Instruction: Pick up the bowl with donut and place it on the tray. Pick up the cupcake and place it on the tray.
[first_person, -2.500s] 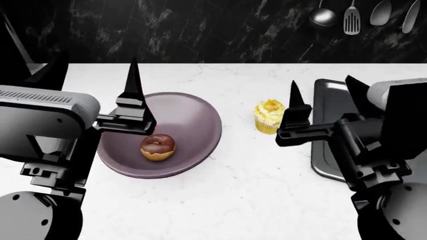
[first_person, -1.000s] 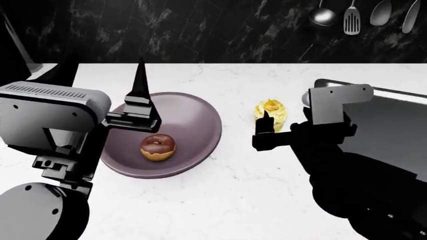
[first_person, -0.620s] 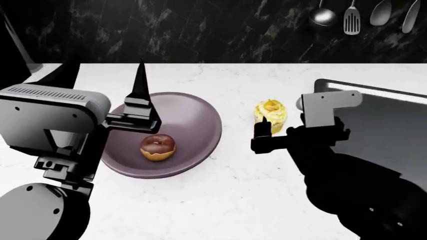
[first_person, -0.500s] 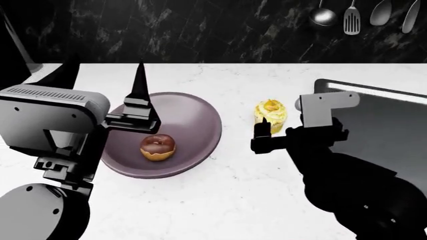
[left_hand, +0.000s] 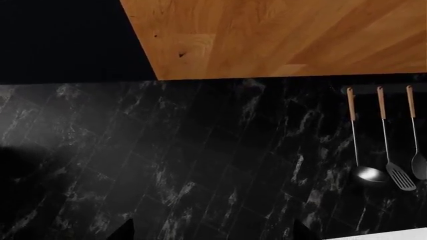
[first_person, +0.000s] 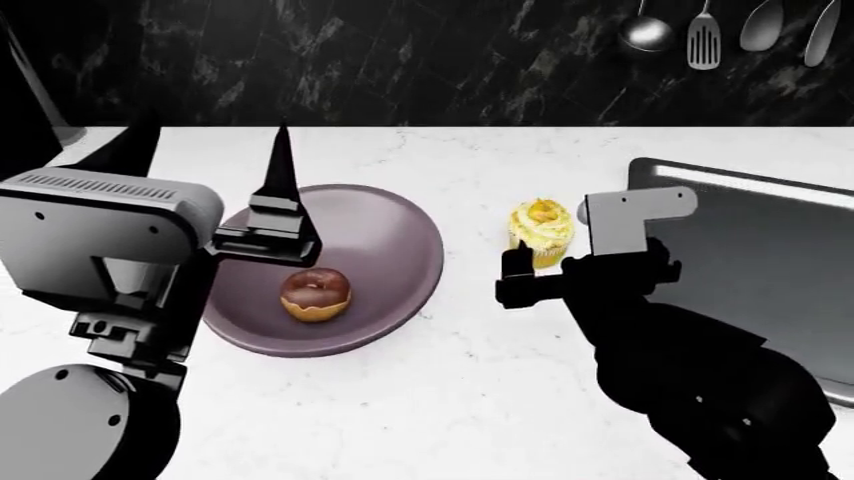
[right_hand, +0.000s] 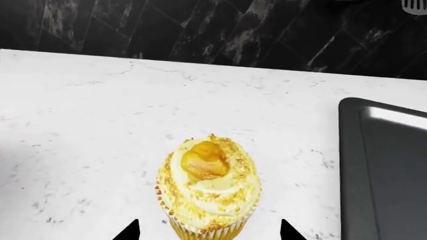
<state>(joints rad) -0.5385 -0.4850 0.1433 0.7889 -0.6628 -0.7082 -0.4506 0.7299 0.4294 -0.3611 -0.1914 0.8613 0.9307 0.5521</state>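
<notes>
The mauve bowl (first_person: 387, 235) sits on the white counter at the left, with the chocolate-glazed donut (first_person: 316, 293) inside it. My left gripper (first_person: 279, 190) hangs over the bowl's far left rim, pointing up at the wall; its jaws stand wide apart, and the left wrist view shows only wall between them. The yellow cupcake (first_person: 542, 227) (right_hand: 208, 192) stands upright between bowl and tray. My right gripper (first_person: 521, 264) (right_hand: 208, 231) is open, its fingertips level with the cupcake's wrapper, one on each side and clear of it. The dark tray (first_person: 787, 260) (right_hand: 348, 165) lies at the right.
A ladle, a slotted turner and spoons (first_person: 694, 35) (left_hand: 383, 140) hang on the black marble wall behind the counter. A wooden cabinet (left_hand: 280, 35) is above. The white marble counter (first_person: 454, 400) stretches toward me. My right arm covers the tray's near left part.
My right arm has swung from in front of the tray to the cupcake and crept a little further left. The left arm, bowl and donut have barely moved.
</notes>
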